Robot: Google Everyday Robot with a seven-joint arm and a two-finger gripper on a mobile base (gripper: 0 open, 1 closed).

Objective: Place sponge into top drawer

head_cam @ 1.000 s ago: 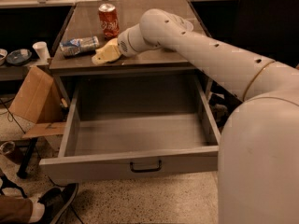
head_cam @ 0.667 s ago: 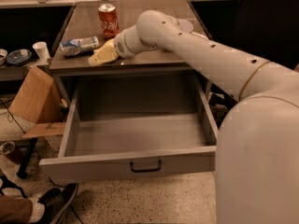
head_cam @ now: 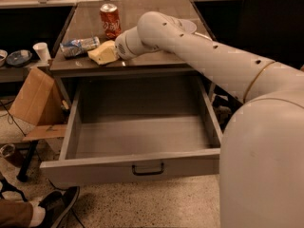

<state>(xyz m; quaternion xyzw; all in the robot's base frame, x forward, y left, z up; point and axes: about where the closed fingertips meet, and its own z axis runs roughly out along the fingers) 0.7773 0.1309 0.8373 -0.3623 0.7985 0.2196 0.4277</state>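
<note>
Meanwhile the pincer had edged slightly left against the sponge on the surface, grip impossible to tell, while the near top drawer stood open.

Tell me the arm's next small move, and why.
Probably lift the sponge a little off the tabletop. The gripper is at the sponge, beside the silver-blue can, and the top drawer already stands open below, so the sponge only needs raising before being carried over.
</note>
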